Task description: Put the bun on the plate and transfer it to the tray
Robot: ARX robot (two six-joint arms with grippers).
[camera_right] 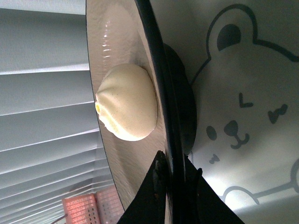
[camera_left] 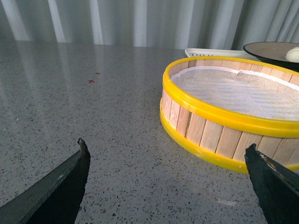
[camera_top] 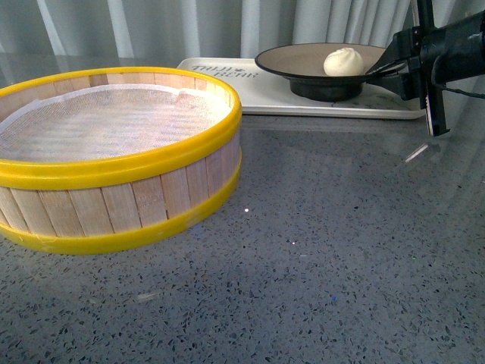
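The bun [camera_top: 344, 61] sits inside the plate [camera_top: 303, 57], a little toward the side nearest the right pincer [camera_top: 388, 70], and the plate stands on the cream tray [camera_top: 258, 97] at the far side of the worktop [camera_top: 318, 258]. The right pincer is clamped narrowly on the plate's black rim, one finger above the lip and one beneath it, as the right wrist view shows with the fingers [camera_right: 156, 196] straddling the edge of the plate [camera_right: 161, 88] just beside the bun [camera_right: 127, 102]. The bear drawing [camera_right: 238, 126] on the tray lies beside the plate's foot, so the dish appears to be seated, or all but seated, on the tray. The move ahead turns on that rim grip: the plate lies leftward from the pincer, level, so a release seems to need only the fingers parting and the arm backing off rightward along the rim's plane. The bun is round with no long axis; its pleated top points up. The left pincer [camera_left: 168, 186] hangs wide and holds nothing, near the yellow-rimmed steamer basket [camera_left: 224, 112], well apart from the tray, so the right arm is the nearer one.
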